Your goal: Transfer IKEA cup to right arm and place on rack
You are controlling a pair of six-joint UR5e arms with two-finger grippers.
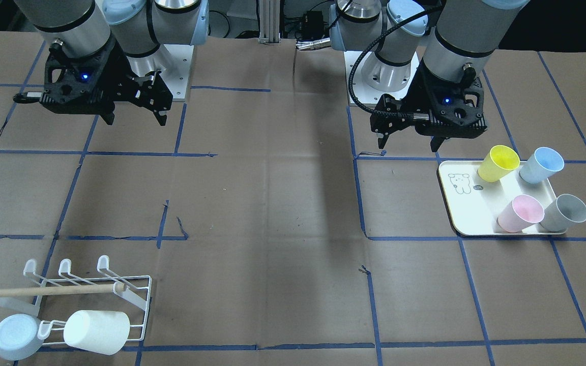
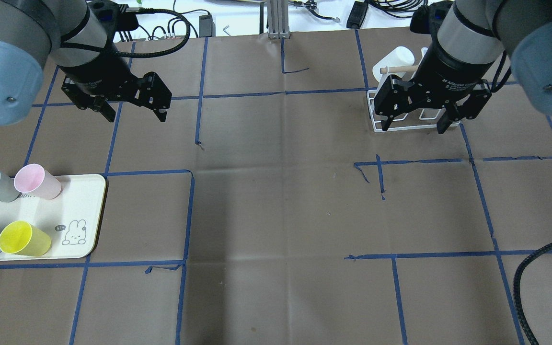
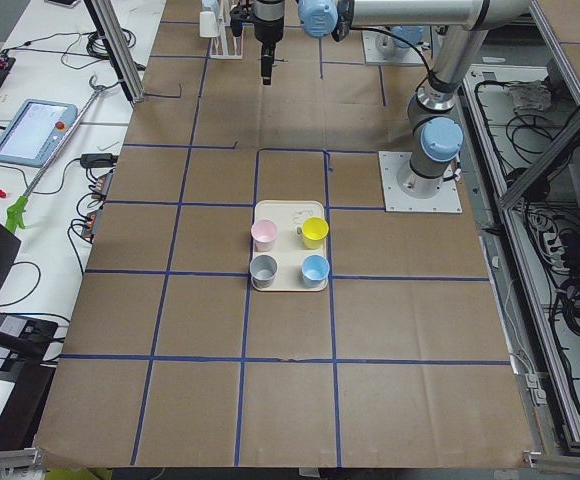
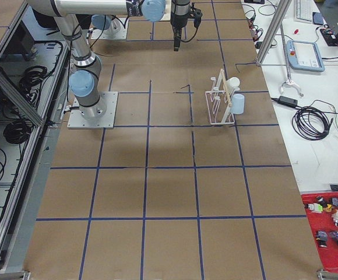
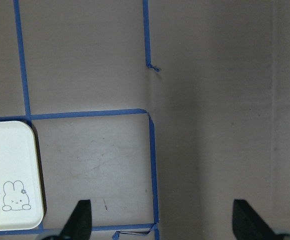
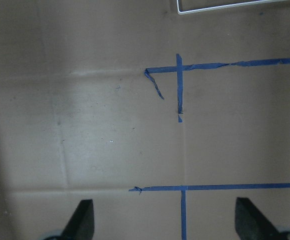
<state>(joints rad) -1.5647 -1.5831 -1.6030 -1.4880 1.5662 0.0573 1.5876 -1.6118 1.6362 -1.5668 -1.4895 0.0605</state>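
Note:
Several cups stand on a white tray (image 1: pixel 463 203): yellow (image 1: pixel 498 162), blue (image 1: pixel 541 165), pink (image 1: pixel 520 213) and grey (image 1: pixel 565 212). My left gripper (image 1: pixel 409 141) is open and empty, and hovers above the table beside the tray, toward the table's middle; in the overhead view it (image 2: pixel 137 117) is beyond the tray (image 2: pixel 79 201). My right gripper (image 2: pixel 413 128) is open and empty, and hangs above bare table, robot-side of the white wire rack (image 2: pixel 400 127). The rack (image 1: pixel 120 284) has a wooden handle (image 1: pixel 44 292) and holds a white cup (image 1: pixel 97 331) and a pale-blue cup (image 1: pixel 17 335).
Brown cardboard with blue tape lines covers the table. The left wrist view shows the tray's corner (image 5: pixel 10 170) at lower left, the right wrist view the rack's edge (image 6: pixel 225 7) at the top. Cables lie at the table's far edge (image 2: pixel 170 28).

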